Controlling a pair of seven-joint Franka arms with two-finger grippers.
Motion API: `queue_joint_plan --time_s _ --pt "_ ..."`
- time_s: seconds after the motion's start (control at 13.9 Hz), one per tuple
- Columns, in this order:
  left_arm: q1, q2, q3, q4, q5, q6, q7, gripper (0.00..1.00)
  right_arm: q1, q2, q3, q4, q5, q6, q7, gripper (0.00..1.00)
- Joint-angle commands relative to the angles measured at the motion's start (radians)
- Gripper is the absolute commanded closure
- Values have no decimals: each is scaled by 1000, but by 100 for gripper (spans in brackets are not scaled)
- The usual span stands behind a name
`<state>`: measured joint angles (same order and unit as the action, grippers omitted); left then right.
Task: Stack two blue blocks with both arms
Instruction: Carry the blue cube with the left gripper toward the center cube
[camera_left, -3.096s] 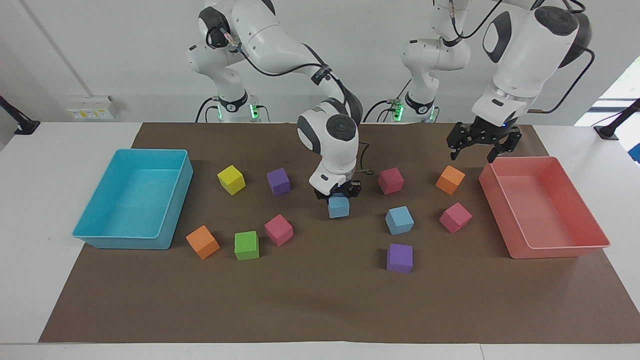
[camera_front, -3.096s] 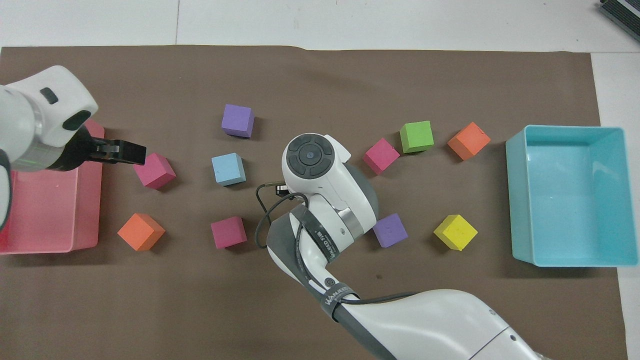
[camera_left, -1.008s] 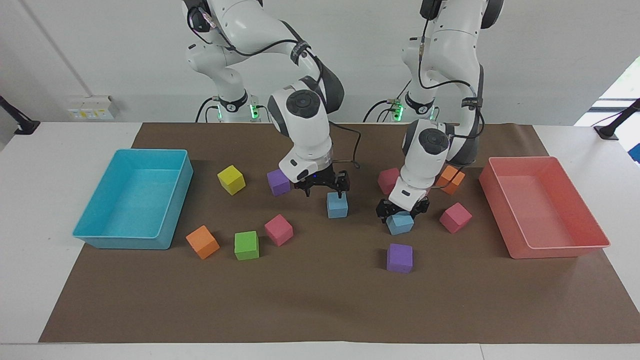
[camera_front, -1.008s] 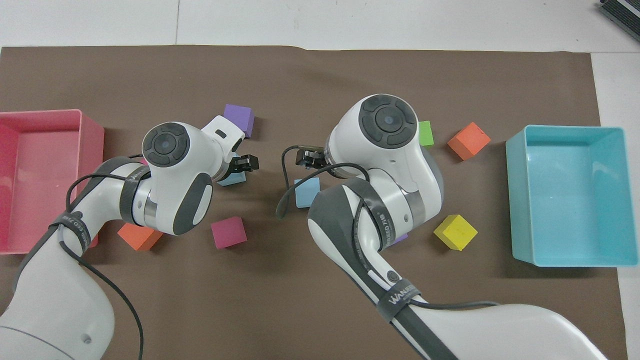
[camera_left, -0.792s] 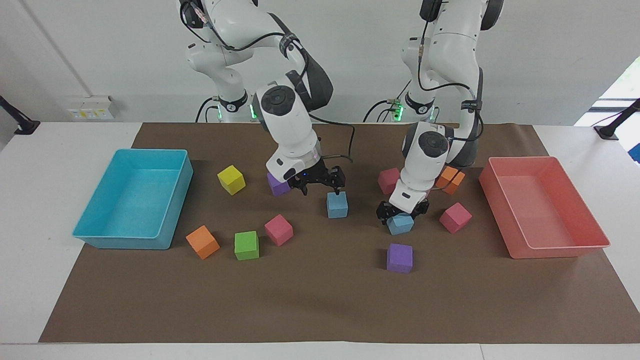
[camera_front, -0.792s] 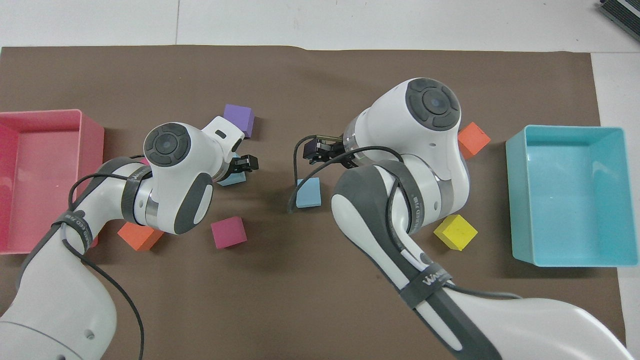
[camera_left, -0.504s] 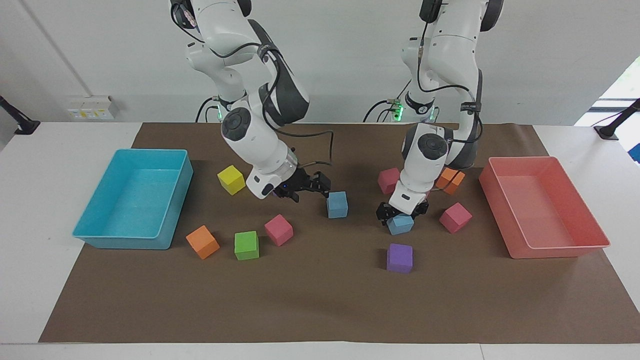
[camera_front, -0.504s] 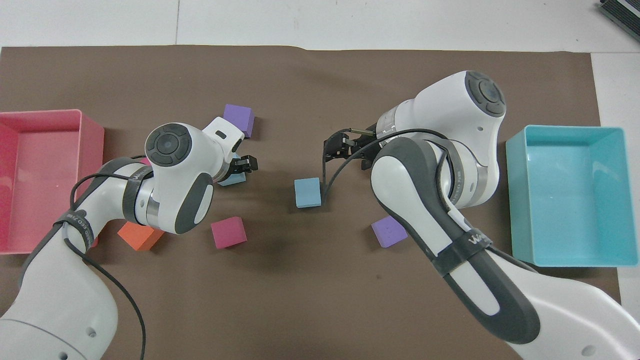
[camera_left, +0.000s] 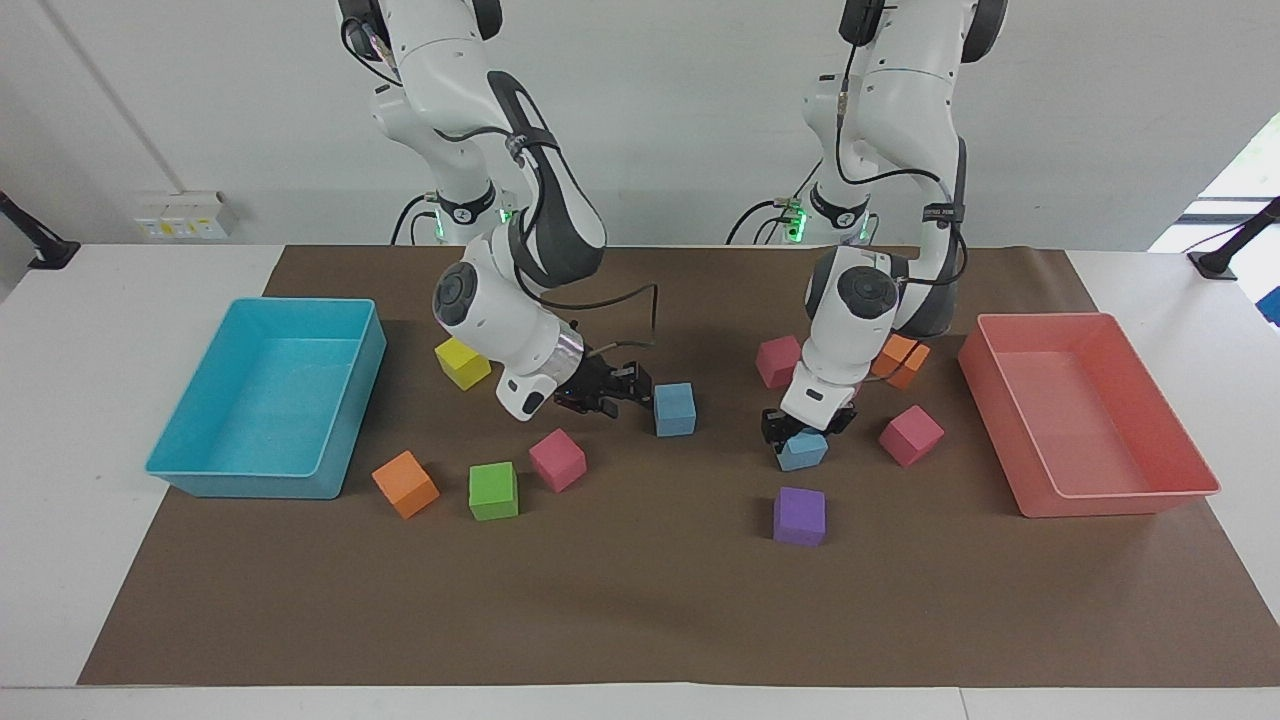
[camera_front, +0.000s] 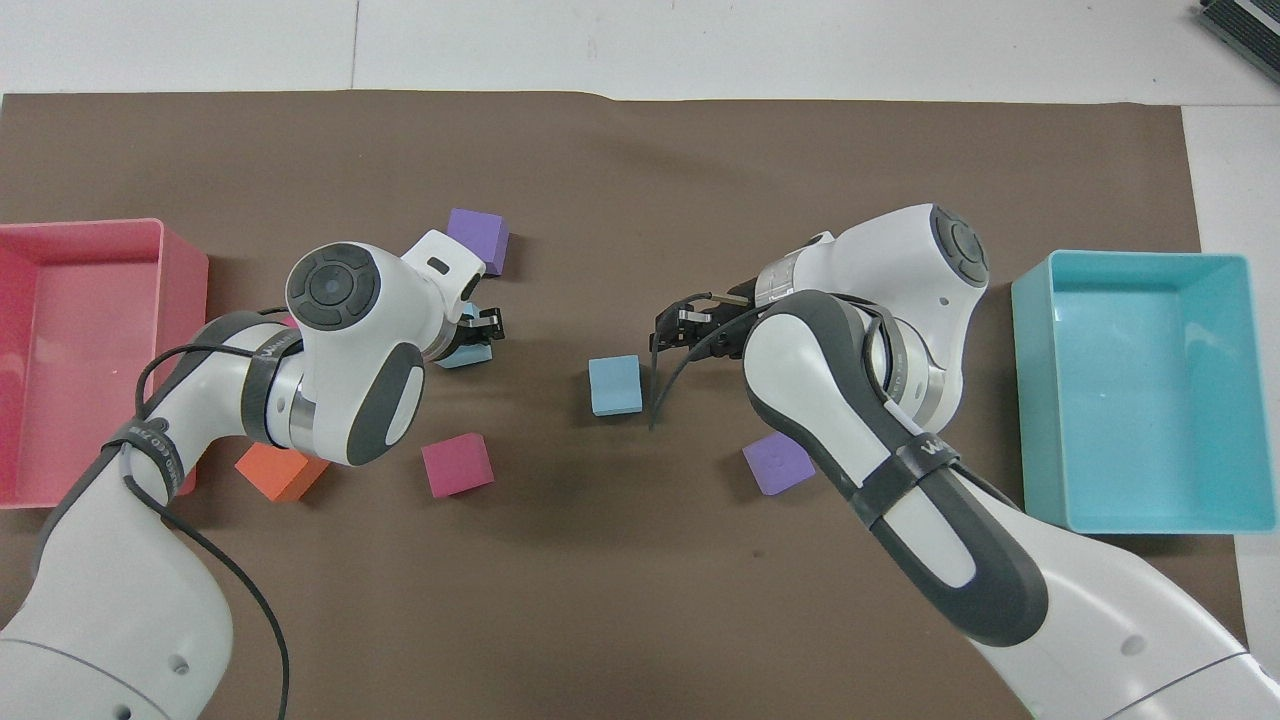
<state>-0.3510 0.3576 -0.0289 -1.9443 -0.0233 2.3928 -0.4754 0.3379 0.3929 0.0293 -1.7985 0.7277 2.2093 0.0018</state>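
Observation:
One blue block (camera_left: 675, 409) sits free on the brown mat near the table's middle; it also shows in the overhead view (camera_front: 614, 385). My right gripper (camera_left: 625, 388) hangs low beside it, toward the right arm's end, open and empty; it also shows in the overhead view (camera_front: 675, 328). The other blue block (camera_left: 803, 452) lies toward the left arm's end and is partly hidden in the overhead view (camera_front: 463, 352). My left gripper (camera_left: 803, 432) is down on it, fingers closing toward its sides; it also shows in the overhead view (camera_front: 482, 335).
A cyan tray (camera_left: 180, 465) stands at the right arm's end, a pink tray (camera_left: 1120, 500) at the left arm's end. Yellow (camera_left: 462, 360), green (camera_left: 493, 491), pink (camera_left: 557, 460), orange (camera_left: 404, 484) and purple (camera_left: 799, 516) cubes lie scattered on the mat.
My right gripper let go of the middle blue block and swung away toward the right arm's end. My left arm came down on the other blue block and is closing on it.

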Motion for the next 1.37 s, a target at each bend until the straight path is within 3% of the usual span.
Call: queue_joint_plan --time_s 0.0,0.5,0.65,1.3 --pt "-14 -28 15 13 14 -41 -17 100 1 -14 6 -51 42 39 -34 100" --pt "-22 -98 11 96 63 -199 -11 100 -8 -8 6 -122 165 84 -45 100" --pt "-51 -88 6 149 103 -253 -14 100 -5 13 6 -122 269 89 -101 100" --pt "-201 -78 3 162 -24 -239 -48 100 -42 24 6 -145 337 66 -143 100"
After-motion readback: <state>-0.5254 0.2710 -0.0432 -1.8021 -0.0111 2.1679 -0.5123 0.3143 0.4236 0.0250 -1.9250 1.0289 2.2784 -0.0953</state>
